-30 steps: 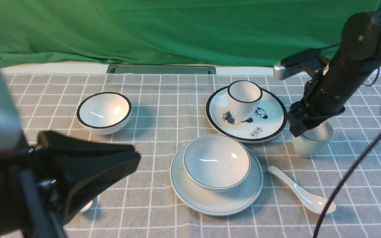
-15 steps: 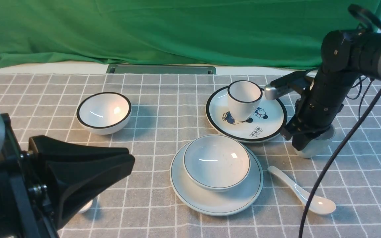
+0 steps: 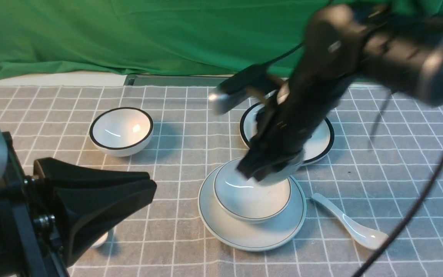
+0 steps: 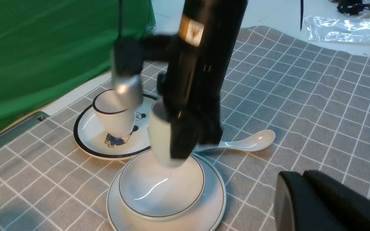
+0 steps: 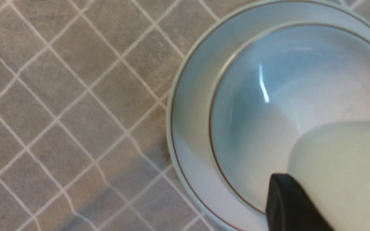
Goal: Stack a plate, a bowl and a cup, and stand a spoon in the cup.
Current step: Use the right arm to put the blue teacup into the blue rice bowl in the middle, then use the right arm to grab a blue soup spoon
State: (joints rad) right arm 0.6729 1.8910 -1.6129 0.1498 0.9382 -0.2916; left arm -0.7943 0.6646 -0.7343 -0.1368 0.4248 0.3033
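Note:
The pale plate (image 3: 252, 240) lies at the table's middle front with the pale bowl (image 3: 244, 196) sitting in it. My right gripper (image 3: 258, 173) is shut on the small pale cup (image 4: 161, 138), gripping its wall. It holds the cup upright, low over the far side of the bowl. Whether the cup's foot touches the bowl I cannot tell. In the right wrist view one black finger (image 5: 287, 205) presses the cup (image 5: 342, 166) above the bowl (image 5: 268, 106). The plain white spoon (image 3: 350, 225) lies on the cloth right of the plate. My left gripper (image 3: 144, 188) hovers shut and empty at the front left.
A black-rimmed white bowl (image 3: 121, 130) stands at the left. Behind the right arm is a black-rimmed cartoon plate (image 3: 317, 140), with a black-rimmed cup (image 4: 114, 115) on it. A small white object (image 3: 100, 240) shows under my left gripper. Green cloth hangs along the back.
My right gripper closed on the cup at the right, lifted it and carried it left to over the bowl. The left arm has barely moved.

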